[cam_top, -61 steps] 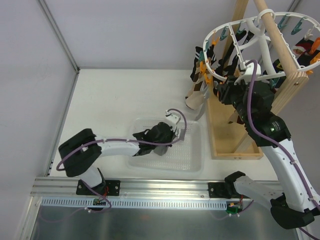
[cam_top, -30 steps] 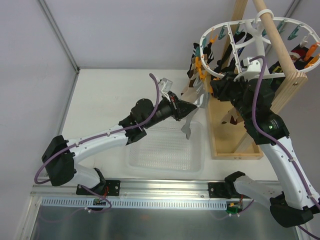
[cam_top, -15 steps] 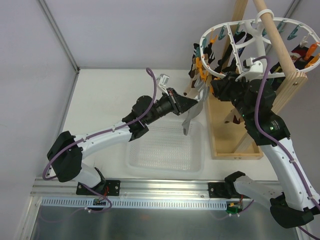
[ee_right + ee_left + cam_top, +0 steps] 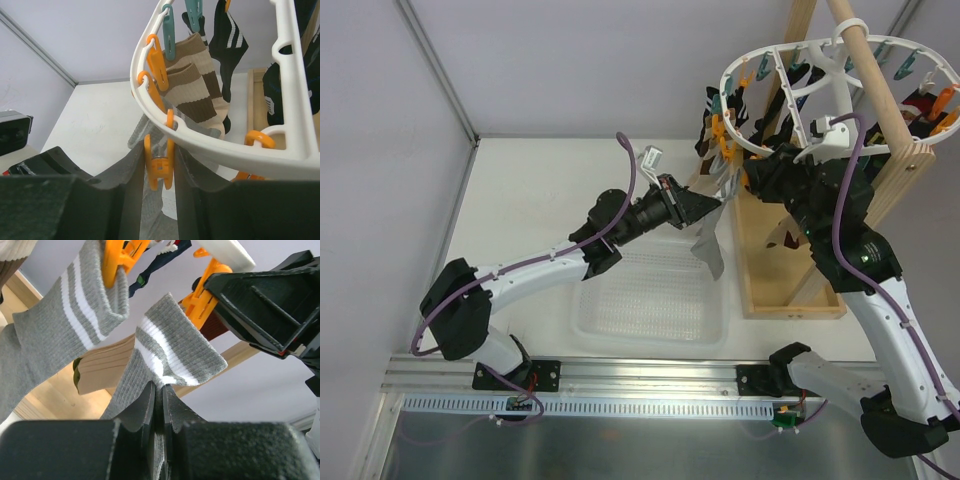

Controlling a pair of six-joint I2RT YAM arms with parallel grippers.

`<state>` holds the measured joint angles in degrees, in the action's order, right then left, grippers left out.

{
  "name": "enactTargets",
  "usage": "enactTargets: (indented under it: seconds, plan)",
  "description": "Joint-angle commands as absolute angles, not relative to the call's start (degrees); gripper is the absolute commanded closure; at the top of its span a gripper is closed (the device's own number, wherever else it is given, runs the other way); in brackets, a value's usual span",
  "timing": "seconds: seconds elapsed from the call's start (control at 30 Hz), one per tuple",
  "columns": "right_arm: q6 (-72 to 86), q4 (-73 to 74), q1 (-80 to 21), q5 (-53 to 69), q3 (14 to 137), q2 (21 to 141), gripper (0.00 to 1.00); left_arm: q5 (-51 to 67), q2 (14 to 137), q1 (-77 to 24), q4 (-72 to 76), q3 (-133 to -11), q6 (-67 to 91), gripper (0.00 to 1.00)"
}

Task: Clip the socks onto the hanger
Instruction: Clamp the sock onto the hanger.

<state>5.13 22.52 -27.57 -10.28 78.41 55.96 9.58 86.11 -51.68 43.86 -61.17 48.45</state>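
Observation:
My left gripper (image 4: 708, 208) is shut on a grey sock (image 4: 709, 250) with two white stripes and holds it up by the cuff at the left rim of the white hanger (image 4: 738, 72). In the left wrist view the jaws (image 4: 159, 386) pinch the cuff (image 4: 175, 352), just below an orange clip (image 4: 200, 301). A second grey sock (image 4: 70, 330) hangs from another orange clip (image 4: 122, 257). My right gripper (image 4: 160, 152) is shut on an orange clip (image 4: 159, 167) under the hanger rim (image 4: 220, 147), and grey sock fabric (image 4: 150, 215) shows below it.
A clear plastic tray (image 4: 650, 305) lies under the held sock. The wooden pole frame (image 4: 790, 290) stands at the right and carries the hanger. Brown-striped (image 4: 192, 92) and black socks (image 4: 227, 40) hang from teal and orange clips along the rim.
The left arm lifted the grey sock out of the tray and carried it up and right to the hanger's left rim. The right arm stayed at the rim, barely moving.

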Motion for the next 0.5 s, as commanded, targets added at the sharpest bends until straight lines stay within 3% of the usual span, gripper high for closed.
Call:
enactTargets:
  seconds: [0.0,0.47]
  plan:
    - [6.42,21.18,-27.95,-10.72,79.1,54.32,0.99,10.64,86.31,-51.5,48.16,-62.67,49.48,1.0]
    - [7.12,21.71,-27.95,-11.6,78.93,55.11,0.99,11.16,86.92,-51.5,49.22,-63.19,48.87,1.0]
